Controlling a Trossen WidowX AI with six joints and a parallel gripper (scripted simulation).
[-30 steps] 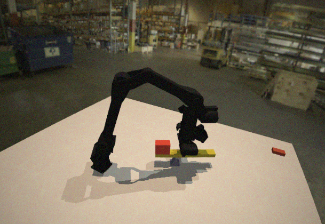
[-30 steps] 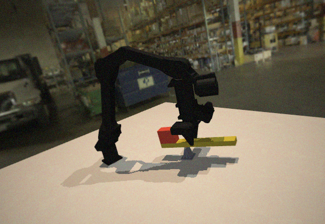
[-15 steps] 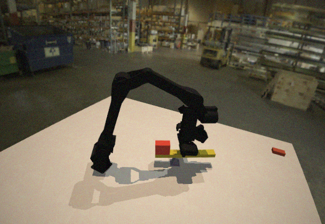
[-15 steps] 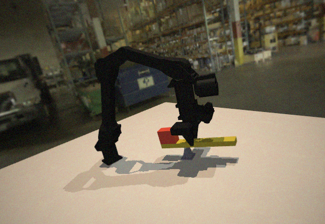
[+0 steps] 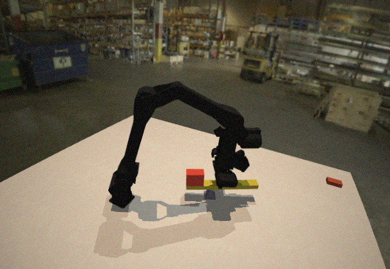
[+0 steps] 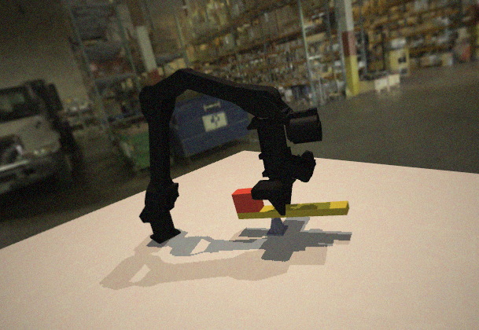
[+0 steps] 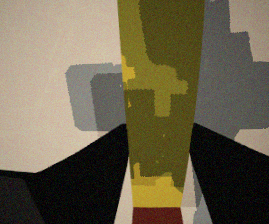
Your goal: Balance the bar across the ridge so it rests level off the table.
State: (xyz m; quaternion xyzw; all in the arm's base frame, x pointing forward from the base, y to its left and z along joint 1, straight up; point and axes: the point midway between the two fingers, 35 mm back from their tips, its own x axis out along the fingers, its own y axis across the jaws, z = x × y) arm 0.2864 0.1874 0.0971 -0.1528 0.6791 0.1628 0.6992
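The gripper (image 5: 221,185) (image 6: 282,211) (image 7: 158,131) is clenched on the bar (image 5: 248,184) (image 6: 317,209) (image 7: 162,50), one finger down each long side. The bar is above the table (image 5: 159,243) (image 6: 211,302) (image 7: 35,100), over the ridge (image 5: 209,195) (image 6: 277,227); whether its underside already touches the crest, I cannot tell.

The block (image 5: 195,177) (image 6: 247,201) (image 7: 157,216) sits on the bar's 9 o'clock end in the top view, at 6 o'clock in the wrist view. That load probably explains the placing: the balance point should lie towards the block, so the ridge stands nearer that end, with the longer bare part reaching out to 3 o'clock as a counterweight. The ridge shows at about 7 o'clock from the fingers in the top view, leaving them a grip slightly to the lighter side. Letting go calls for the bar to be seated first; a poor balance point could tip either end.

The bar is long, straight and slim, square-edged and plain yellow, turned olive where shade falls across its top. It looks near level. The block is boxy and bright red, its wrist-view face dark maroon.
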